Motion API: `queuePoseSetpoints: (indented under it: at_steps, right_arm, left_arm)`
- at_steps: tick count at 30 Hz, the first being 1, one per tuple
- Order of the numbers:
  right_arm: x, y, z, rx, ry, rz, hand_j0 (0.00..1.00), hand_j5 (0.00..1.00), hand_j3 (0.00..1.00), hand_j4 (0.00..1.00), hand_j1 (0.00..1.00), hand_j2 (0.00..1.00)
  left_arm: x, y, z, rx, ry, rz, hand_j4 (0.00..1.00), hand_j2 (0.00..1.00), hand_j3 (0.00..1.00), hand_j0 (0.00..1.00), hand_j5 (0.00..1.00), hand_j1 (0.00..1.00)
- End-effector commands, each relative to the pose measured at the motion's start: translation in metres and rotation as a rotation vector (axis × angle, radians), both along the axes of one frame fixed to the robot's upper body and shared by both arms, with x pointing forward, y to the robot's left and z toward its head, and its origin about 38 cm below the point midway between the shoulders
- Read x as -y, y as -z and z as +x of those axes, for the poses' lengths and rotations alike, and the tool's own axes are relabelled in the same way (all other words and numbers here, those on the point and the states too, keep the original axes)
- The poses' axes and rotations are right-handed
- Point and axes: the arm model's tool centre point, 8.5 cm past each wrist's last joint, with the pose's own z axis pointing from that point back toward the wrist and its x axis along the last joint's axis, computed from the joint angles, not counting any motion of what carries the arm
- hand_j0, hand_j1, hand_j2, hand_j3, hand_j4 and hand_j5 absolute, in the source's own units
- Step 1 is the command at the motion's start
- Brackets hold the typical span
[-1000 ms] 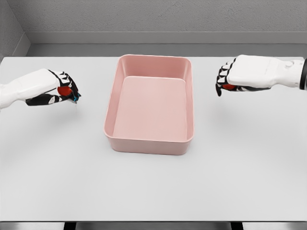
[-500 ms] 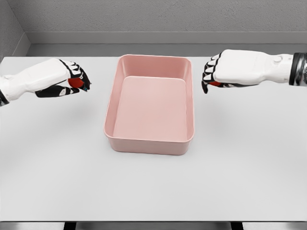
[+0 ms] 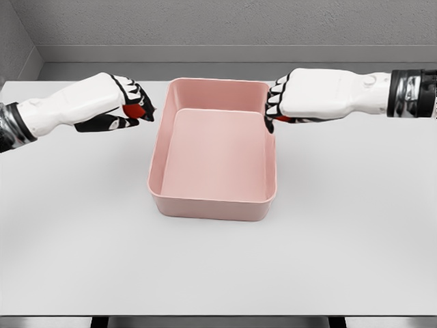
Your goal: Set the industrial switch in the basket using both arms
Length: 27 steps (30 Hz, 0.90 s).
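A pink rectangular basket [image 3: 213,203] stands in the middle of the white table [image 3: 218,266]. My left hand [image 3: 134,107] hovers just left of the basket's far left corner, its fingers curled around a small red industrial switch [image 3: 135,110]. My right hand [image 3: 276,106] hangs over the basket's far right rim, shut on a second switch of which only a red sliver [image 3: 283,119] shows under the palm. Both hands are above the table surface, at about rim height or higher.
The basket is hollow with nothing inside. A grey wall [image 3: 218,27] runs behind the table's far edge. The table's front edge lies near the bottom of the view.
Both hands have moved inward toward the basket, carrying their switches. The left hand also rose and moved farther back; the right now overlaps the basket's far right rim.
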Motion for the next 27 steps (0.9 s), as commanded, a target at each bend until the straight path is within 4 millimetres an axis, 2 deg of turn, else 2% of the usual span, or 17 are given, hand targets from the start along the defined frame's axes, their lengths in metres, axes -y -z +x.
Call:
queuePoseSetpoints:
  at_steps: [1,4,19,20,22,23,27]
  right_arm:
    - [-0.004,0.000,0.000,-0.004,-0.007,0.005,0.46,0.46,0.46,0.46,0.46,0.46]
    - [-0.004,0.000,0.000,-0.004,-0.007,0.005,0.46,0.46,0.46,0.46,0.46,0.46]
    - [0.002,0.001,0.002,-0.004,0.010,-0.002,0.46,0.46,0.46,0.46,0.46,0.46]
    - [0.003,0.001,0.002,-0.004,0.011,-0.003,0.46,0.46,0.46,0.46,0.46,0.46]
    - [0.004,0.000,0.002,-0.004,0.014,-0.005,0.46,0.46,0.46,0.46,0.46,0.46]
    - [0.008,-0.001,0.002,-0.001,0.025,-0.008,0.46,0.46,0.46,0.46,0.46,0.46]
    - [0.010,-0.001,0.002,-0.001,0.029,-0.010,0.46,0.46,0.46,0.46,0.46,0.46]
  left_arm:
    - [0.007,-0.001,-0.001,0.003,0.016,-0.017,0.48,0.48,0.48,0.48,0.48,0.48]
    - [0.027,-0.003,-0.002,0.010,0.062,-0.034,0.48,0.48,0.48,0.48,0.48,0.48]
    - [0.079,-0.006,-0.003,0.012,0.189,-0.037,0.49,0.49,0.49,0.49,0.49,0.49]
    - [0.082,-0.007,-0.005,0.019,0.197,-0.036,0.56,0.56,0.56,0.56,0.56,0.56]
    - [0.085,-0.009,-0.006,0.021,0.206,-0.048,0.93,0.93,0.93,0.93,0.93,0.93]
    - [0.087,-0.012,-0.008,0.028,0.216,-0.054,1.00,1.00,1.00,1.00,1.00,1.00]
    - [0.090,-0.015,-0.011,0.037,0.227,-0.056,1.00,1.00,1.00,1.00,1.00,1.00]
